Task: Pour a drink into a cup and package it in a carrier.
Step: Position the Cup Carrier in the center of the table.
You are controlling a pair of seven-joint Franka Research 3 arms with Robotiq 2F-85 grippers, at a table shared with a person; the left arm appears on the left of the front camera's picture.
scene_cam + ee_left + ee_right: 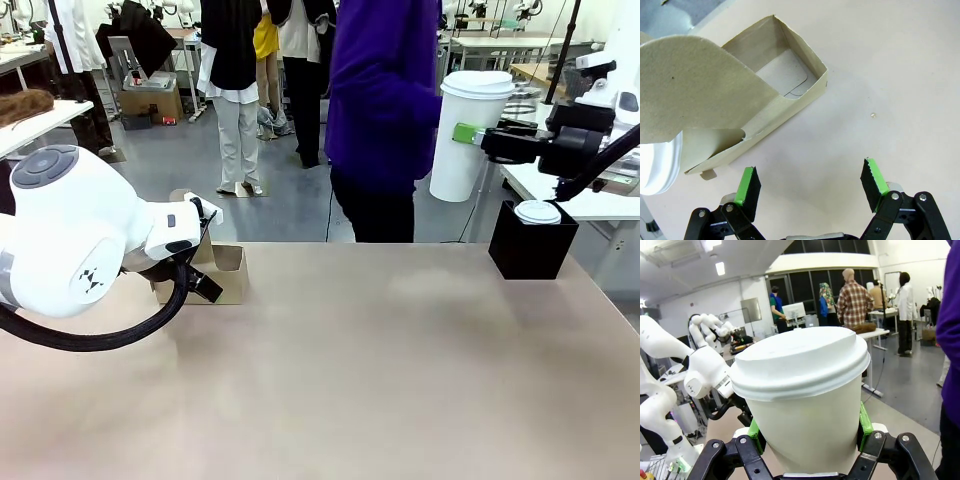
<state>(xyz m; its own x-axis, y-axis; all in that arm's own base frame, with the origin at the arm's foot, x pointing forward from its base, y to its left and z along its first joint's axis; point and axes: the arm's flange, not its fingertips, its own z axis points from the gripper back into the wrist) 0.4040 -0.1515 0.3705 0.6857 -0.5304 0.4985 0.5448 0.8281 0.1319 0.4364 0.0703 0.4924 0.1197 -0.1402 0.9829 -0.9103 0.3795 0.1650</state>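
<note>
Pinching one lidded cup (800,390) aloft in right gripper (810,429); holding left gripper (812,182) spread wide, empty, beside one carrier (790,107).

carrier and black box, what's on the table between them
Nothing. In the front view the stretch from the carrier across to the black box is bare tabletop.

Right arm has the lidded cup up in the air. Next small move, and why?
Probably keep the cup still and raise the left gripper away from the carrier. The right gripper is shut on the cup, lid on, held high at the right, well away from the carrier. One carrier compartment looks empty, and the left gripper hangs open beside it.
</note>
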